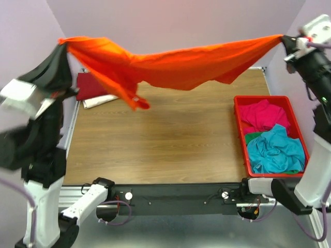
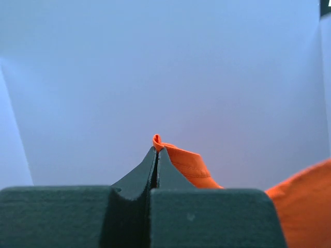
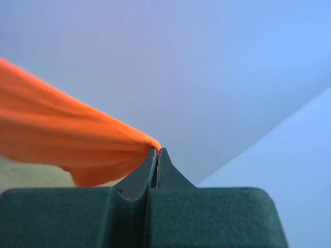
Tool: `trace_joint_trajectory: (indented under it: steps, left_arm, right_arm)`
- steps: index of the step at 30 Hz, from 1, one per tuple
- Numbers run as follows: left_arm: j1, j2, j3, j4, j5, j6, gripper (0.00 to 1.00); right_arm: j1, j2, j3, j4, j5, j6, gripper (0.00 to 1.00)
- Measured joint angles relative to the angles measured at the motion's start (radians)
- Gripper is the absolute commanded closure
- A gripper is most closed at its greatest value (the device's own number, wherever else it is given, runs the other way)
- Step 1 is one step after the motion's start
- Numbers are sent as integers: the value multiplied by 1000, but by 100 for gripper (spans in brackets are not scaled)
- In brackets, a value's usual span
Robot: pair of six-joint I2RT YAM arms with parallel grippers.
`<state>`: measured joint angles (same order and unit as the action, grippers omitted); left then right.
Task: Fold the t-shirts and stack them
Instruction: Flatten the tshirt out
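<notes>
The bright orange t-shirt (image 1: 170,64) hangs stretched in the air across the back of the table, sagging in the middle, with a flap dangling near its left end. My left gripper (image 1: 63,43) is shut on its left end; the left wrist view shows a hem (image 2: 189,164) pinched at the jaw tips (image 2: 157,150). My right gripper (image 1: 283,39) is shut on its right end, cloth (image 3: 67,144) fanning left from the tips (image 3: 158,150). A folded dark red shirt (image 1: 93,85) lies on a white one (image 1: 101,101) at the back left. Magenta pink (image 1: 266,114) and teal (image 1: 274,151) shirts lie crumpled at the right.
A rigid red plastic tray (image 1: 240,124) at the table's right side holds the pink and teal shirts, with a bit of green cloth (image 1: 252,137) between them. The wooden tabletop (image 1: 165,144) lies under the hanging shirt. Pale walls stand close on three sides.
</notes>
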<state>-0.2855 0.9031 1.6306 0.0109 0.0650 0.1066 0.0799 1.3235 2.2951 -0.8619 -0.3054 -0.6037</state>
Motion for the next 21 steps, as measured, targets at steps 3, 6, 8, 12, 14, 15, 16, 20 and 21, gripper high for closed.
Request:
trace_joint_trajectory:
  steps: [3,6,8,12,14,15,16,20,21]
  left_arm:
    - [0,-111,-33,104,18,-2,100]
    - [0,-173,-54,190,52,-14,100]
    - [0,-191,-76,224,70,-23,100]
    - [0,-201,-167,242,83,-34,100]
    - [0,-214,-262,227,81,-41,100]
    - [0,-220,-301,223,80,-43,100]
    - [0,-229,-357,212,76,-45,100]
    - [0,-267,-552,207,13,-66,100]
    - [0,-272,-612,216,-18,-75,100]
  right_arm:
    - [-37,-60,59,6,-2,0,100]
    - [-61,-105,100,14,-10,5,100]
    - [-66,-137,126,27,-26,10,100]
    - [-88,-185,108,63,-49,26,100]
    - [-89,-208,46,77,-71,32,100]
    - [-89,-213,14,79,-80,35,100]
    - [-89,-217,-29,94,-91,39,100]
    - [-91,-233,-336,161,-161,64,100]
    - [-93,-227,-446,171,-180,73,100]
